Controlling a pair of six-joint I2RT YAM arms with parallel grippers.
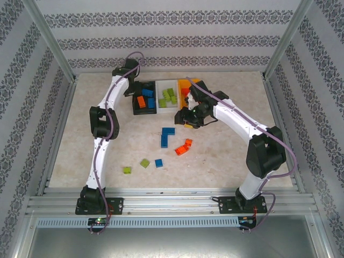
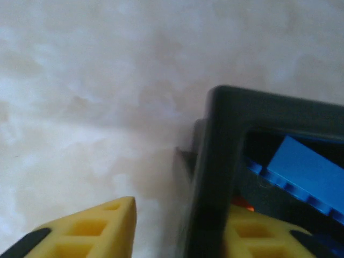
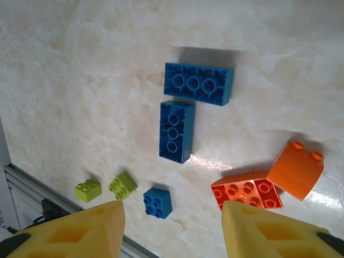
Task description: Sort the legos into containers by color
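Three joined containers stand at the back: black [image 1: 137,110], white [image 1: 159,86], orange-yellow [image 1: 189,82]. The black container [image 2: 226,140] holds blue legos [image 2: 306,166] and an orange one [image 1: 141,100]. Lime legos [image 1: 167,97] lie in the white one. My left gripper [image 2: 180,236] [image 1: 130,91] is open, its fingers straddling the black container's corner wall, holding nothing. My right gripper [image 3: 172,231] [image 1: 188,119] hangs open and empty above loose legos: two long blue [image 3: 199,83] [image 3: 176,130], a small blue [image 3: 157,202], two lime [image 3: 88,190] [image 3: 122,185], two orange-red [image 3: 246,191] [image 3: 295,169].
The loose bricks lie mid-table between the arms [image 1: 164,141]. A metal rail [image 1: 172,201] runs along the near edge. Patterned walls and metal posts [image 1: 54,43] close in the table on three sides.
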